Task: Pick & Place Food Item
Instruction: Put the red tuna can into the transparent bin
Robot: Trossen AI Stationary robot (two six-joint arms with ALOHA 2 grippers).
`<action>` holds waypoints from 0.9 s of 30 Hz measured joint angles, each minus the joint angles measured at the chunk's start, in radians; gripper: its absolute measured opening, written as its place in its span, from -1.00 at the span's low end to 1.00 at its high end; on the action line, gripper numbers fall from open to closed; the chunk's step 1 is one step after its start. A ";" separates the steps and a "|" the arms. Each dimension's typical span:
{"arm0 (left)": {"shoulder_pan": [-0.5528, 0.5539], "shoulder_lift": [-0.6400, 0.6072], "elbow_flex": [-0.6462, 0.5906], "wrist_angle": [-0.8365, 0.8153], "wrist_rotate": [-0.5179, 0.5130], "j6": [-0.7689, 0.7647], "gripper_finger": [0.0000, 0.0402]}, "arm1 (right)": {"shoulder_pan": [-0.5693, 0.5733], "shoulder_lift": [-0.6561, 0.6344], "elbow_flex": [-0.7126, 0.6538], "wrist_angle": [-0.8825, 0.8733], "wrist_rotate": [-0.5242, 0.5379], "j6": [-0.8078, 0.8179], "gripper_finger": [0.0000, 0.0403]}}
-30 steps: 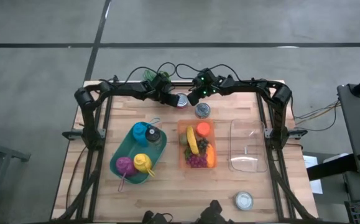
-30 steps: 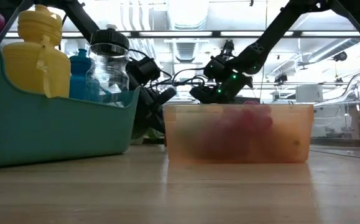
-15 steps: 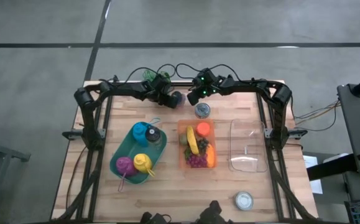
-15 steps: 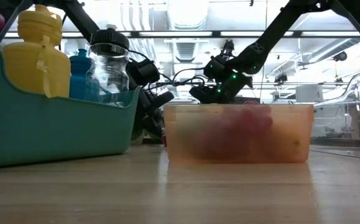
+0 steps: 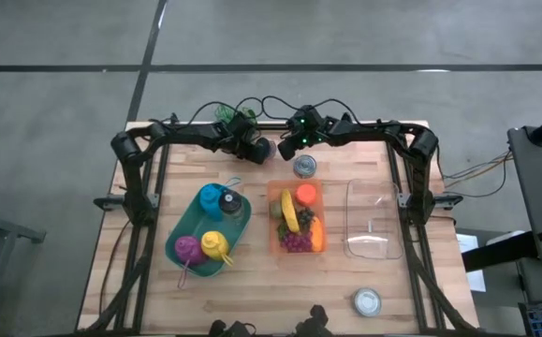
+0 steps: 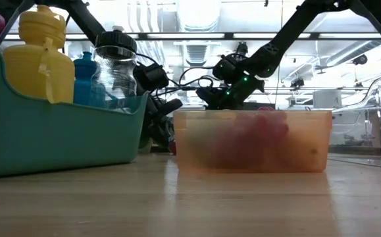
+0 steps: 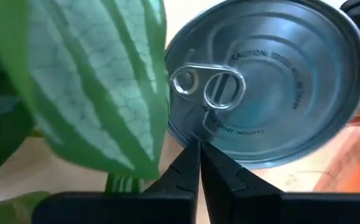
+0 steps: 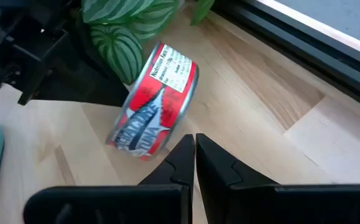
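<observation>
Risking a roll-off: tipped tuna can (image 8: 153,104) lies beside plant leaves (image 8: 120,31); left gripper (image 7: 198,163) & right gripper (image 8: 195,152) both shut, empty, nr can.

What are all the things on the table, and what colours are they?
Tipped can: one, red label, on its side at the back by the leaves.
Upright can: one, silver, behind the orange bin.
Orange bin: one, centre, holding fruit.
Teal tray: one, left, holding four bottles: blue, clear, yellow, purple.
Clear container: one, right.
Small jar: one, front right.
Left gripper: shut, at the tipped can.
Right gripper: shut, near it.
</observation>
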 joint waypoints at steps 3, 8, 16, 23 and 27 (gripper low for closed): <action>0.000 0.000 0.000 -0.007 -0.010 0.000 -0.89 | 0.003 0.000 0.000 0.001 0.000 0.000 -0.94; 0.000 0.000 0.000 -0.021 -0.024 0.000 -0.89 | 0.010 0.000 0.000 0.017 0.000 0.002 -0.94; 0.000 0.000 -0.002 -0.028 -0.029 0.000 -0.89 | 0.017 0.030 0.001 0.066 0.009 0.011 -0.94; 0.001 0.000 -0.003 -0.030 -0.032 -0.001 -0.89 | 0.016 0.110 0.001 0.107 -0.042 0.058 -0.94; 0.001 0.000 -0.003 -0.031 -0.046 -0.001 -0.89 | 0.017 0.107 0.040 0.125 -0.067 0.055 -0.94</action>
